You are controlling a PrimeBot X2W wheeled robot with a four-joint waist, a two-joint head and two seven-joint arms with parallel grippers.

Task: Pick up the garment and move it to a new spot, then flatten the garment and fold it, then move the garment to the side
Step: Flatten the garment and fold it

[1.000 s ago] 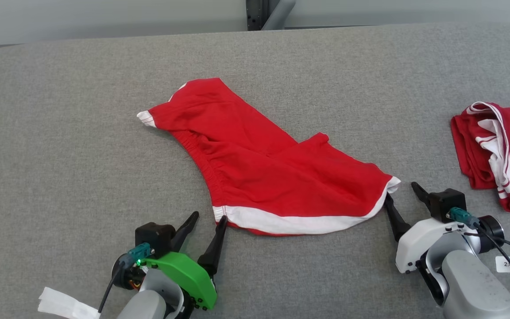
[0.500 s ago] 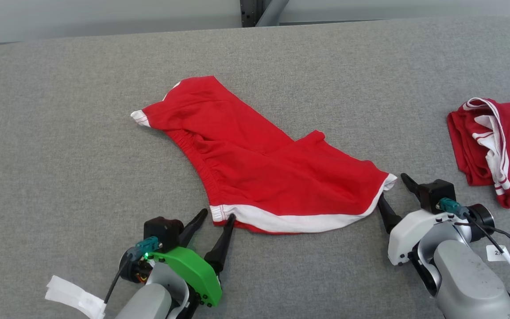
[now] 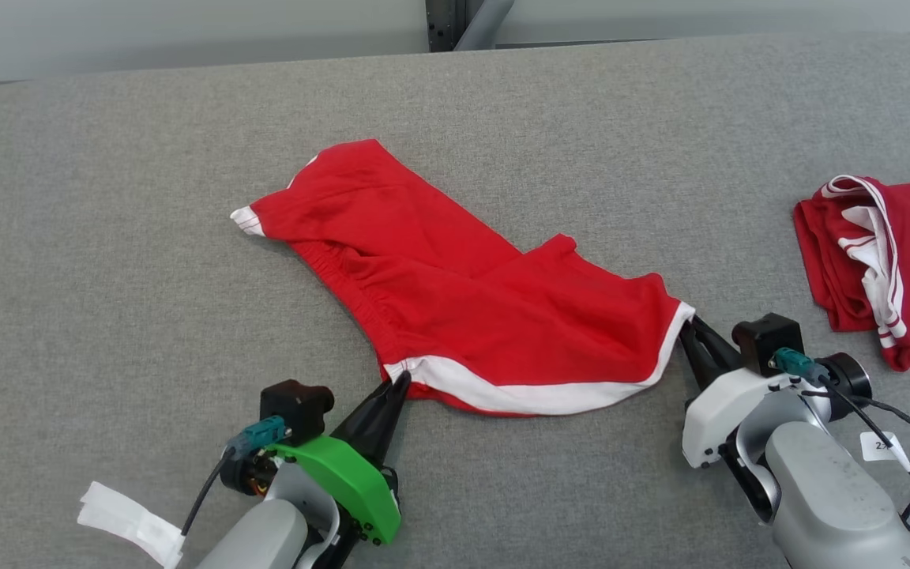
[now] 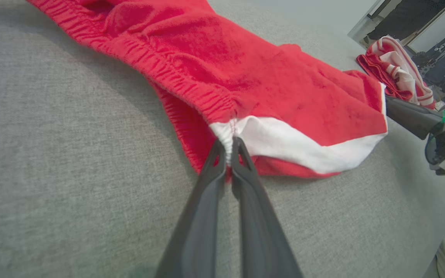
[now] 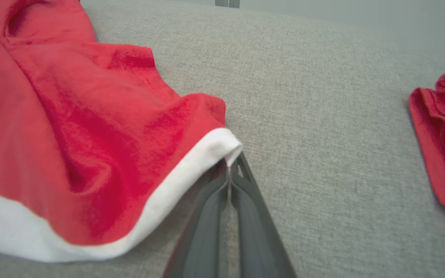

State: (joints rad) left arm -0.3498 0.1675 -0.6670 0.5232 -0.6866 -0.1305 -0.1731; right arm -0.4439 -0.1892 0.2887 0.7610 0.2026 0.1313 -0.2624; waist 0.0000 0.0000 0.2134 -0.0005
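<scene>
Head view: we are pinching the garment [image 3: 486, 316] hem with left fingers [image 3: 380, 407] and right fingers [image 3: 704, 352], perhaps too shallowly, risking slips.

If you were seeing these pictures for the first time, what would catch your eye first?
A red garment with a white hem sprawls across the middle of the grey table. The left claw is shut on the hem's near-left corner and the right claw on its right corner. A second red and white bundle lies at the table's right edge.
</scene>
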